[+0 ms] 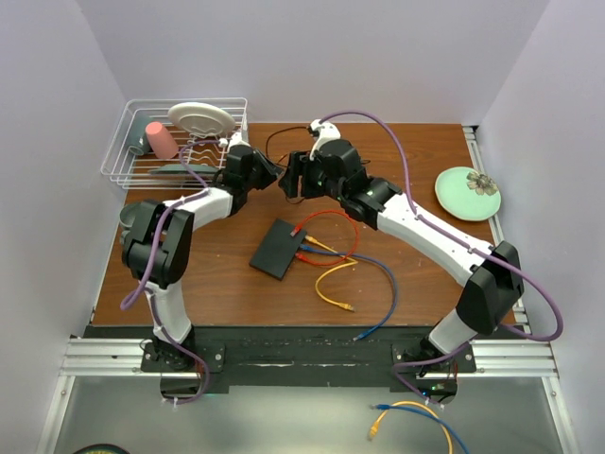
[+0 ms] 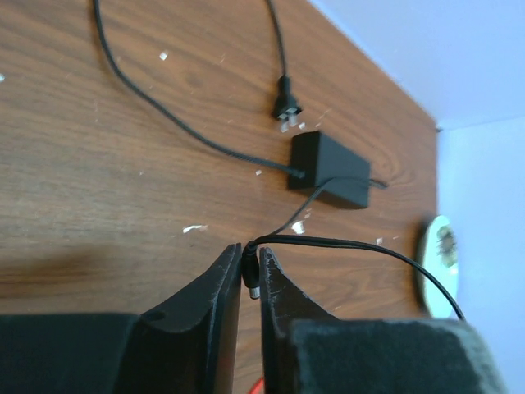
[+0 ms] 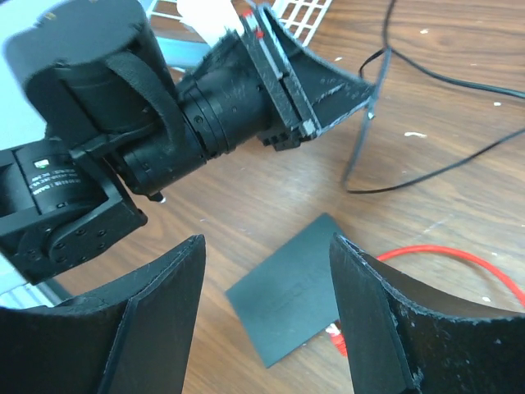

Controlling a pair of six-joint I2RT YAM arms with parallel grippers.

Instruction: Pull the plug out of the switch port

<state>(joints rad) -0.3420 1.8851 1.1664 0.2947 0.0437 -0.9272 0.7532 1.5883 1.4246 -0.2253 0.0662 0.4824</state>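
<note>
Okay, both arms are stretched to the far middle of the table (image 1: pixel 217 284), their heads almost nose to nose. The left gripper (image 2: pixel 250 253) is clamped tight on the small metal-tipped end of a thin black cord (image 2: pixel 344 240), pinched right at its fingertips. That cord belongs with the little black adapter (image 2: pixel 328 171) lying on the wood further out, and a two-pronged mains plug (image 2: pixel 285 107) lies just beyond it.

The right gripper (image 3: pixel 267 246) hangs with its jaws spread wide and nothing between them. In its own camera the left arm's black wrist fills the upper left, and the slack black cord dangles from those closed fingertips, right in front of it.

Below lies the flat black box (image 1: pixel 276 249), near the centre of the table and closer to the bases than either gripper. The switch port (image 1: pixel 300 242) is on the box's right-hand narrow edge, and that is where the cables crowd in. A red cable (image 1: pixel 326 216), a yellow cable (image 1: pixel 321 293) and a blue cable (image 1: pixel 394 293) all run up to it, with the red plug (image 3: pixel 335 332) touching the edge. Which ones are actually seated, I cannot tell. The cables loop and cross one another just right of the box.

Far left, a white wire rack (image 1: pixel 123 156) holds a pink cup (image 1: pixel 157 140) and a pale plate (image 1: pixel 200 118). A green dish (image 1: pixel 454 194) sits far right.
</note>
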